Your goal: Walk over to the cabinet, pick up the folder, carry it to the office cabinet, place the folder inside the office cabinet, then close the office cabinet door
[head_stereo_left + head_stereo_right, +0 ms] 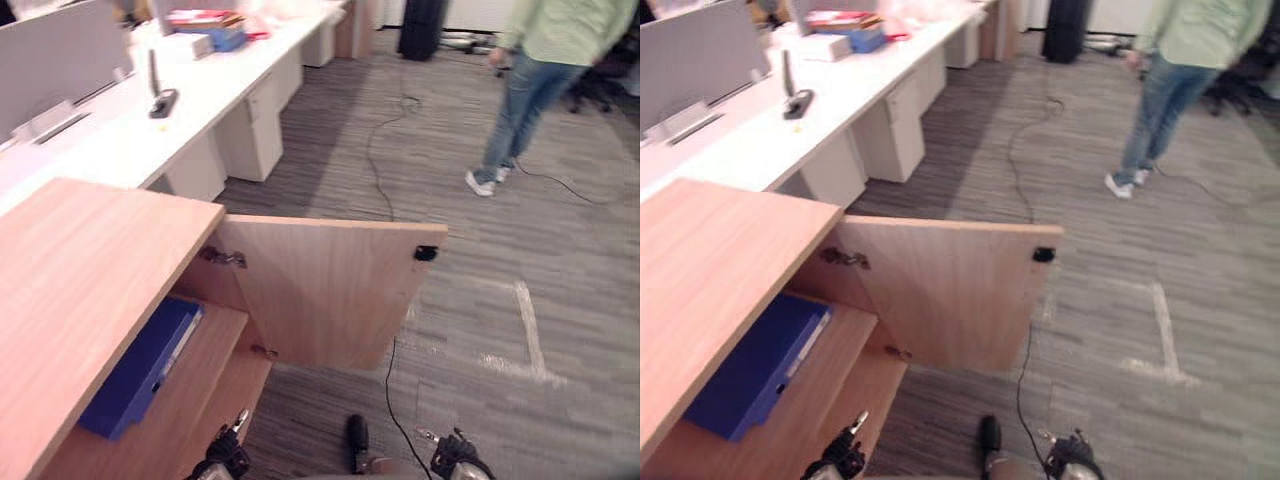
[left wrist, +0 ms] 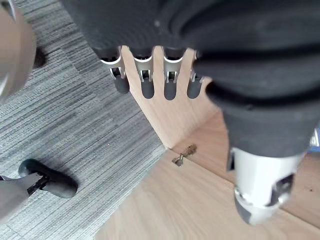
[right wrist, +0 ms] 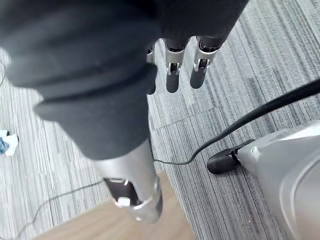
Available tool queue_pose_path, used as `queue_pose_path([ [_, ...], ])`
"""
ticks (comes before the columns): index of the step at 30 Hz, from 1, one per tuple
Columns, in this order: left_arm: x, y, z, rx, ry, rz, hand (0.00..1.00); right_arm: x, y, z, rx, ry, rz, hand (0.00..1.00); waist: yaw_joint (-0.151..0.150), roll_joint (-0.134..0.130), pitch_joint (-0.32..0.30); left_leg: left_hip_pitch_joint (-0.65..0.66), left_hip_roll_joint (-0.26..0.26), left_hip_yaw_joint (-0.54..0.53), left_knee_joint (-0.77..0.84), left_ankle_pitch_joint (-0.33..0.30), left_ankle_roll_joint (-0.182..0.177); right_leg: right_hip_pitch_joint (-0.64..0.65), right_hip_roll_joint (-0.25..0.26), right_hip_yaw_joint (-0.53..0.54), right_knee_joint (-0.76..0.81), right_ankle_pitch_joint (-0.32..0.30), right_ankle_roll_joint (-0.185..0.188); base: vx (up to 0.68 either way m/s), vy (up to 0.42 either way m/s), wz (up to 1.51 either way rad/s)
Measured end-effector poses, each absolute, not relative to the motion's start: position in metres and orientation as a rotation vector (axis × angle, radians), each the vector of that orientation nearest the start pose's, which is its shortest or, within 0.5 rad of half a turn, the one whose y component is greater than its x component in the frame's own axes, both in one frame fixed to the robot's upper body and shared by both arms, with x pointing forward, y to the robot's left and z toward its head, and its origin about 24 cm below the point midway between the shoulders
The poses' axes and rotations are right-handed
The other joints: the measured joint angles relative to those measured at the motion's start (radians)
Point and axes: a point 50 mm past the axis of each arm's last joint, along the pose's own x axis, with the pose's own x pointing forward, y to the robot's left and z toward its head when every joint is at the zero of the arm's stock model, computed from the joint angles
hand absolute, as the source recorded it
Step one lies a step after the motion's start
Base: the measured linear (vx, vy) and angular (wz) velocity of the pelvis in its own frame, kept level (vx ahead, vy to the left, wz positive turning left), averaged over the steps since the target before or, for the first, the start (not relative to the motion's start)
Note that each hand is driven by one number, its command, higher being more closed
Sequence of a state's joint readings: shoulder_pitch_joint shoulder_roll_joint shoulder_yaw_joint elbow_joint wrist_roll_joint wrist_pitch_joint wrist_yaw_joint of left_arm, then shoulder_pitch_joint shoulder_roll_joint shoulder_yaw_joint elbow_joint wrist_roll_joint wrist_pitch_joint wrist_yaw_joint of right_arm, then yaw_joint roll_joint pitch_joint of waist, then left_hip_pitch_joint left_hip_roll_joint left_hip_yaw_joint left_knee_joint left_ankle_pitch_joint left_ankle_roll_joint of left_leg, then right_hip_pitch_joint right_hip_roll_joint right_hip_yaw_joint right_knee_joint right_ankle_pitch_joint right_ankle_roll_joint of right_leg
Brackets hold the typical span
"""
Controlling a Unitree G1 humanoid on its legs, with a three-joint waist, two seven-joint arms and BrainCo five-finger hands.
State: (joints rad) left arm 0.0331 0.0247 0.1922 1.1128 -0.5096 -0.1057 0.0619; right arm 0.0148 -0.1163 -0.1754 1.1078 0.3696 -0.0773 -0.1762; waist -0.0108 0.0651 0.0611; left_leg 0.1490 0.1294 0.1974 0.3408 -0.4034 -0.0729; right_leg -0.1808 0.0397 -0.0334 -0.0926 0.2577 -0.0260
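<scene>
Left wrist view gave me the left hand hanging with fingers straight and nothing in them, a door hinge and pale wooden board past them. Right wrist view had the right hand just as slack and empty over the grey carpet. From the head, the left eye view added what the wrists lacked: the blue folder lay flat on the shelf inside the office cabinet, under its top. The cabinet door stood wide open, a black knob near its outer top corner. Farther off ran a white desk, and to the right of it, blurred, a person in jeans, apparently mid-step.
</scene>
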Motion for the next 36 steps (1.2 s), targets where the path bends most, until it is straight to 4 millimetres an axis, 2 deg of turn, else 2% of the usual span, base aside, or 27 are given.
queue_pose_path([
  [2,0.101,0.195,-0.162,-0.437,0.989,0.559,0.00,0.104,-0.220,-0.156,0.234,1.019,-0.593,0.00,-0.008,-0.008,-0.002,0.001,-0.031,0.034,-0.020,0.015,0.020,-0.017,-0.011,0.013,0.006,0.001,0.003,-0.10,0.067,-0.62],
  [5,0.090,0.197,-0.165,-0.331,1.048,0.517,0.00,0.107,-0.223,-0.155,0.261,0.994,-0.609,0.00,-0.012,-0.006,0.008,-0.006,-0.063,0.084,-0.022,0.022,0.026,-0.059,-0.033,0.014,0.027,-0.002,0.006,-0.09,0.080,-0.50],
  [6,0.089,0.198,-0.165,-0.329,1.048,0.518,0.00,0.108,-0.222,-0.154,0.262,0.991,-0.606,0.00,-0.017,-0.003,0.018,-0.007,-0.068,0.088,-0.008,0.022,0.025,-0.076,-0.040,-0.003,0.063,-0.014,-0.013,-0.04,0.067,-0.31],
  [7,0.086,0.200,-0.165,-0.343,1.049,0.538,0.00,0.111,-0.218,-0.154,0.268,0.981,-0.593,0.00,-0.017,0.001,0.033,-0.009,-0.067,0.085,0.026,0.028,0.019,-0.097,-0.057,-0.084,0.138,-0.061,-0.118,-0.02,0.047,-0.31],
  [8,0.083,0.204,-0.165,-0.350,1.046,0.558,0.00,0.114,-0.214,-0.153,0.273,0.975,-0.580,0.00,-0.014,-0.010,0.043,-0.018,-0.071,0.078,0.074,0.043,0.019,-0.099,-0.080,-0.140,0.173,-0.075,-0.214,-0.03,0.092,-0.39],
  [9,0.078,0.215,-0.164,-0.351,1.036,0.602,0.00,0.117,-0.200,-0.154,0.304,0.970,-0.557,0.00,-0.006,-0.073,0.059,-0.061,-0.098,0.038,0.167,0.054,0.069,-0.066,-0.131,-0.187,0.143,-0.091,-0.246,-0.07,0.029,-0.64],
  [10,0.070,0.217,-0.165,-0.360,1.039,0.627,0.00,0.124,-0.197,-0.152,0.319,0.952,-0.549,0.00,0.025,-0.035,0.042,-0.069,-0.079,0.018,0.002,0.009,0.105,-0.049,-0.127,-0.280,0.135,-0.183,-0.182,-0.11,0.044,-0.68],
  [11,0.069,0.212,-0.165,-0.371,1.038,0.624,0.00,0.134,-0.202,-0.147,0.313,0.913,-0.548,0.00,0.025,0.001,0.042,-0.094,-0.034,0.036,-0.027,0.100,0.079,-0.087,-0.135,-0.322,0.258,-0.203,-0.158,-0.17,0.037,-0.74],
  [12,0.066,0.212,-0.166,-0.376,1.043,0.636,0.00,0.147,-0.199,-0.143,0.315,0.876,-0.520,0.00,0.035,-0.020,0.041,-0.090,-0.036,0.065,-0.033,0.108,0.079,-0.144,-0.235,-0.335,0.546,-0.269,-0.137,-0.08,0.067,-0.37],
  [13,0.055,0.215,-0.167,-0.368,1.065,0.653,0.00,0.150,-0.200,-0.141,0.299,0.867,-0.503,0.00,0.037,-0.026,0.038,-0.054,-0.043,0.066,-0.073,0.128,0.069,-0.097,-0.319,-0.350,0.679,-0.345,-0.037,-0.04,0.037,-0.25],
  [14,0.052,0.215,-0.167,-0.368,1.070,0.659,0.00,0.151,-0.199,-0.141,0.294,0.868,-0.498,0.00,0.039,-0.029,0.035,-0.050,-0.046,0.067,-0.083,0.133,0.068,-0.078,-0.331,-0.347,0.677,-0.353,-0.020,0.08,-0.043,-0.09],
  [15,0.047,0.220,-0.167,-0.354,1.079,0.675,0.00,0.155,-0.198,-0.140,0.296,0.859,-0.488,0.00,0.044,-0.055,0.021,-0.033,-0.057,0.071,-0.108,0.142,0.059,0.007,-0.359,-0.344,0.605,-0.349,0.054,0.11,-0.113,-0.26],
  [16,0.046,0.228,-0.165,-0.334,1.071,0.684,0.00,0.162,-0.195,-0.137,0.295,0.844,-0.469,0.00,0.059,-0.094,0.003,-0.043,-0.069,0.089,-0.114,0.147,0.050,0.075,-0.350,-0.345,0.449,-0.331,0.160,0.13,-0.155,-0.41],
  [17,0.048,0.229,-0.165,-0.332,1.065,0.684,0.00,0.170,-0.195,-0.134,0.294,0.826,-0.457,0.00,0.064,-0.106,-0.004,-0.050,-0.069,0.102,-0.115,0.152,0.042,0.095,-0.336,-0.349,0.383,-0.332,0.167,0.14,-0.172,-0.58],
  [18,0.050,0.222,-0.166,-0.348,1.067,0.676,0.00,0.182,-0.199,-0.128,0.263,0.793,-0.436,0.00,0.065,-0.080,0.001,-0.060,-0.048,0.119,-0.101,0.171,0.031,0.124,-0.296,-0.346,0.293,-0.268,0.142,0.09,-0.096,-0.45],
  [19,0.052,0.223,-0.165,-0.351,1.055,0.678,0.00,0.187,-0.199,-0.125,0.250,0.777,-0.421,0.00,0.066,-0.090,0.000,-0.082,-0.050,0.118,-0.056,0.187,0.029,0.148,-0.294,-0.343,0.235,-0.240,0.143,0.07,-0.092,-0.34],
  [20,0.054,0.226,-0.164,-0.352,1.035,0.691,0.00,0.188,-0.200,-0.124,0.245,0.773,-0.421,0.00,0.072,-0.111,-0.002,-0.103,-0.055,0.113,-0.084,0.160,0.041,0.171,-0.309,-0.342,0.191,-0.230,0.155,0.00,-0.056,-0.10],
  [21,0.054,0.224,-0.164,-0.362,1.030,0.693,0.00,0.189,-0.204,-0.123,0.236,0.767,-0.429,0.00,0.071,-0.095,-0.012,-0.089,-0.055,0.100,-0.188,0.187,0.039,0.176,-0.300,-0.344,0.181,-0.225,0.157,-0.03,-0.047,-0.02],
  [22,0.055,0.219,-0.165,-0.393,1.024,0.707,0.00,0.189,-0.213,-0.122,0.212,0.762,-0.436,0.00,0.073,-0.081,-0.028,-0.088,-0.047,0.089,-0.235,0.286,0.016,0.184,-0.285,-0.346,0.152,-0.218,0.160,0.02,-0.005,0.12],
  [23,0.054,0.220,-0.164,-0.408,1.008,0.730,0.00,0.193,-0.211,-0.120,0.192,0.752,-0.409,0.00,0.078,-0.077,-0.031,-0.094,-0.049,0.084,-0.235,0.291,0.014,0.191,-0.284,-0.347,0.135,-0.208,0.157,0.05,0.010,0.10],
  [26,0.052,0.218,-0.164,-0.420,1.011,0.742,0.00,0.203,-0.203,-0.116,0.196,0.731,-0.379,0.00,0.082,-0.087,-0.024,-0.094,-0.042,0.073,-0.237,0.292,0.010,0.201,-0.274,-0.349,0.124,-0.207,0.157,0.05,-0.029,0.10],
  [28,0.051,0.219,-0.164,-0.417,1.007,0.746,0.00,0.218,-0.202,-0.105,0.184,0.678,-0.348,0.00,0.082,-0.088,-0.024,-0.094,-0.040,0.066,-0.241,0.295,0.006,0.208,-0.269,-0.352,0.111,-0.207,0.157,0.00,-0.050,0.07],
  [34,0.059,0.224,-0.159,-0.434,0.950,0.754,0.00,0.290,-0.215,-0.045,0.144,0.438,-0.311,0.00,0.091,-0.091,-0.021,-0.085,-0.041,0.021,-0.291,0.336,0.001,0.240,-0.255,-0.394,0.070,-0.182,0.147,-0.06,-0.038,0.20],
  [36,0.060,0.227,-0.158,-0.444,0.935,0.768,0.00,0.320,-0.217,-0.014,0.131,0.349,-0.306,0.00,0.103,-0.099,-0.016,-0.096,-0.047,0.000,-0.311,0.361,0.000,0.238,-0.252,-0.415,0.061,-0.172,0.144,-0.10,-0.020,0.25],
])
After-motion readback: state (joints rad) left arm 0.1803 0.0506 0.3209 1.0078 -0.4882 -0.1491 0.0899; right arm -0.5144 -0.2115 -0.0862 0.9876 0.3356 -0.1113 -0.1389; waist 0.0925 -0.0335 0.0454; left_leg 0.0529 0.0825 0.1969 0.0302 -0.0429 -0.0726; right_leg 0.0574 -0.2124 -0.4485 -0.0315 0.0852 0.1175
